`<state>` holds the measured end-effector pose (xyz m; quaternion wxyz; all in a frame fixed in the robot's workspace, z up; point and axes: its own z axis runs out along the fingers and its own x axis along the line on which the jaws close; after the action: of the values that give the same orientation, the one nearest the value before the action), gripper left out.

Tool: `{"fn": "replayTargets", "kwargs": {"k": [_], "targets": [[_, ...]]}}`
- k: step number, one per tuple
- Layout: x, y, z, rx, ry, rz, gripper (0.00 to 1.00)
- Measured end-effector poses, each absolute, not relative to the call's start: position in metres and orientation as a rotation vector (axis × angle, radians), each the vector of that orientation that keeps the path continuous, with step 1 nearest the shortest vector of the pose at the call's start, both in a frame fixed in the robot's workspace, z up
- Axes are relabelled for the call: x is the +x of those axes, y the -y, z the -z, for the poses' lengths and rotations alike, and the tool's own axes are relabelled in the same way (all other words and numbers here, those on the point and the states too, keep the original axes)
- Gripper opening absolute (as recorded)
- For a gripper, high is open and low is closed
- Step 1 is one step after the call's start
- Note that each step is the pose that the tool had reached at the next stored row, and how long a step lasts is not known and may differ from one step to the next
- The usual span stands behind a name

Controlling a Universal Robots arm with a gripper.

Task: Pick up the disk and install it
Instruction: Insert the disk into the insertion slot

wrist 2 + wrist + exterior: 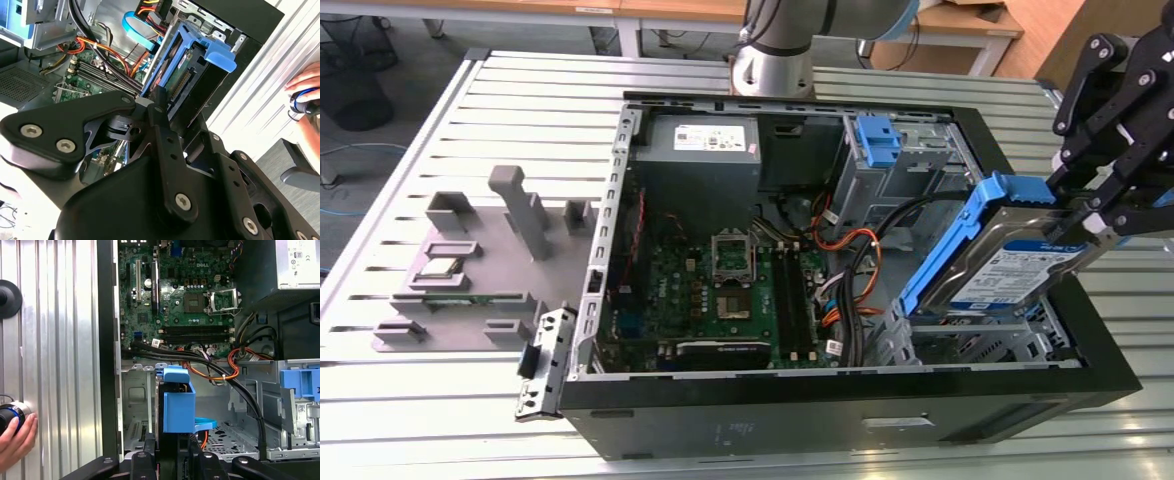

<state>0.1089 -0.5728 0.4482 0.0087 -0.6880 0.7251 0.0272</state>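
Gripping the disk [994, 262] by one end, the hand [1091, 222] held it tilted. Its long axis slanted down toward the drive cage [981, 335] below.

Arm base [771, 60] stood upright at the far side in the exterior view. Gripper [1091, 222] hung at the exterior view's right, its black linkage angled down toward that view's left. Fingers [160, 116] were closed from both sides on one end of the disk [994, 262], holding it steeply tilted. In both wrist views the linkage bars were drawn in.
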Motion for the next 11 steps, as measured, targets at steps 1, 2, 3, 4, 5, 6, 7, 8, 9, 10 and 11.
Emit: {"fn": "replayTargets", "kwargs": {"k": [1, 2, 3, 4, 5, 6, 7, 8, 9, 10, 11], "targets": [[0.1089, 0.5728, -0.4482, -2.15, -2.265, -0.085, 0.35], [0.1089, 0.5728, -0.4482, -2.15, -2.265, -0.085, 0.35], [0.1089, 0.5728, -0.4483, -2.15, -2.265, -0.085, 0.35], [0.1089, 0.5728, -0.4483, -2.15, -2.266, -0.085, 0.35], [0.1089, 0.5728, -0.4485, -2.15, -2.266, -0.085, 0.35], [0.1089, 0.5728, -0.4491, -2.15, -2.266, -0.084, 0.35], [0.1089, 0.5728, -0.4495, -2.15, -2.266, -0.085, 0.35], [0.1089, 0.5728, -0.4496, -2.15, -2.266, -0.085, 0.35], [0.1089, 0.5728, -0.4496, -2.15, -2.265, -0.085, 0.35], [0.1089, 0.5728, -0.4501, -2.15, -2.265, -0.085, 0.35], [0.1089, 0.5728, -0.4514, -2.15, -2.266, -0.085, 0.35]]}}
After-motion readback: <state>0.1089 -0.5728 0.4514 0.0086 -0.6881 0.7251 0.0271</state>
